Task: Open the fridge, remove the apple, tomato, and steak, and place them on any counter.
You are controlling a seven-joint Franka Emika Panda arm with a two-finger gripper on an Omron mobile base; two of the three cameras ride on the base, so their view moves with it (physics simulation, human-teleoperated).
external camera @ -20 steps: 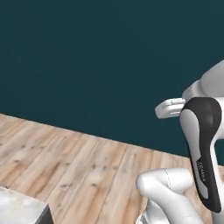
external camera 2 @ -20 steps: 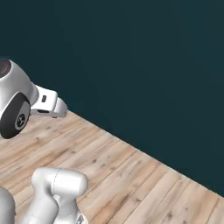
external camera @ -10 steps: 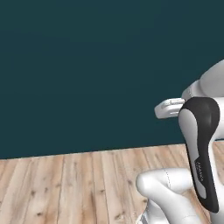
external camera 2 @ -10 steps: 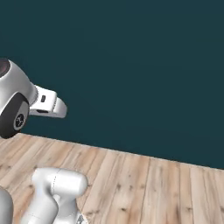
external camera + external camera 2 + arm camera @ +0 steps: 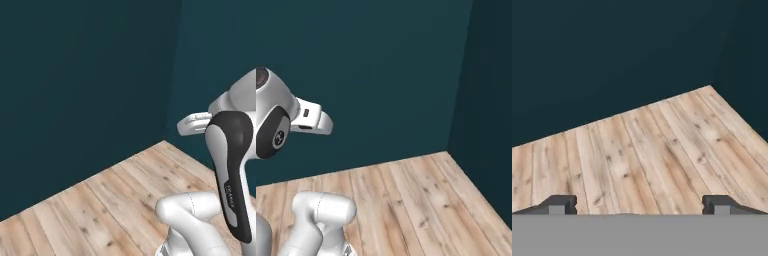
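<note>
- Fridge lay somewhere outside these views; which way from the fingers could not be told.
- Gripper stood wide apart and empty, aimed at wooden floor meeting a dark teal wall corner.

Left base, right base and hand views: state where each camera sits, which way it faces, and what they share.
Left base view: behind the arm's left, facing a dark teal wall corner over pale wooden plank floor; white arm at right.
Right base view: behind its right, facing the same corner; arm at left.
Hand view: on the hand, looking along the open gripper at floor and corner.
Shared: all three show that corner and floor.
</note>
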